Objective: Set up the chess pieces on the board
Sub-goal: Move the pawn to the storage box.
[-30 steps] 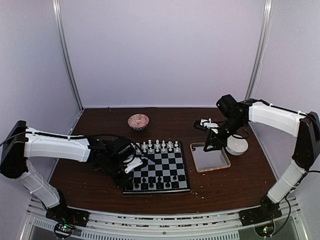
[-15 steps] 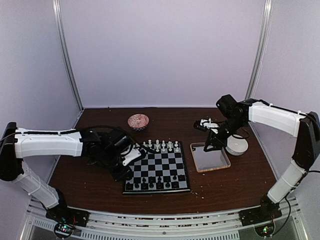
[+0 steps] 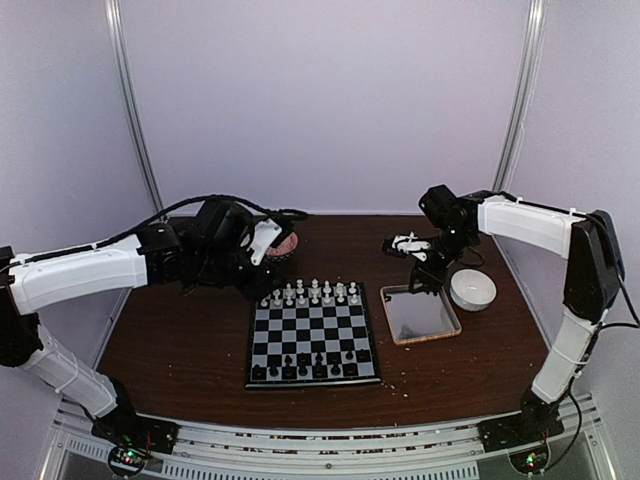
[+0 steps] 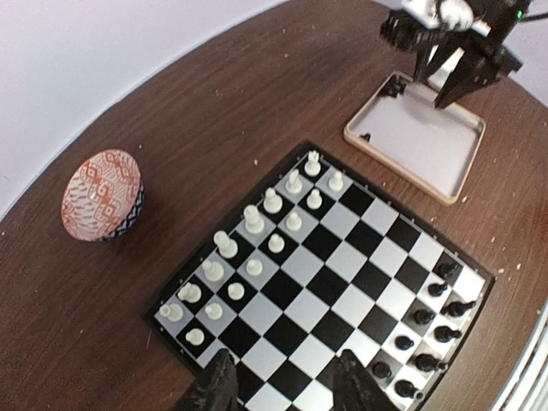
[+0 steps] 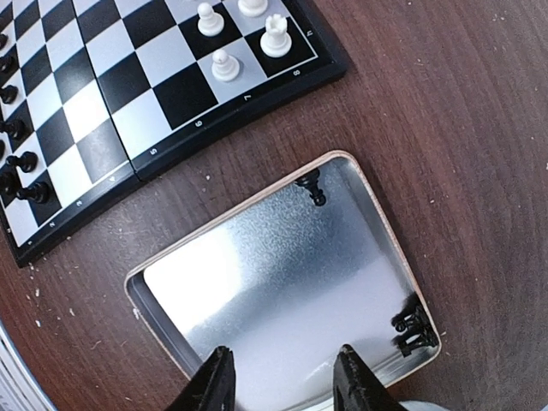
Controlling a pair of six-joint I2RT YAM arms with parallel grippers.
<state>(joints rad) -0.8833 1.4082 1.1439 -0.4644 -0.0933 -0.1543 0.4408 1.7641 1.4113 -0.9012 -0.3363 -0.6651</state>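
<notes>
Tiny black chess pieces (image 5: 310,184) wait in wooden-rimmed grey tray (image 5: 257,282), right of chequered black-silver board (image 3: 313,338). Over tray, right gripper (image 5: 281,366); over board, left gripper (image 4: 287,377); all jaws apart, empty. I'd straddle far-left corner piece, staying clear of rim.

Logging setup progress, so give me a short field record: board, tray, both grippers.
board: white pieces fill the far two rows; black pieces only partly fill the near rows
tray: a few loose black pieces in its corners
left gripper: open, empty, in the air by the board's far left corner
right gripper: open, empty, over the tray
</notes>
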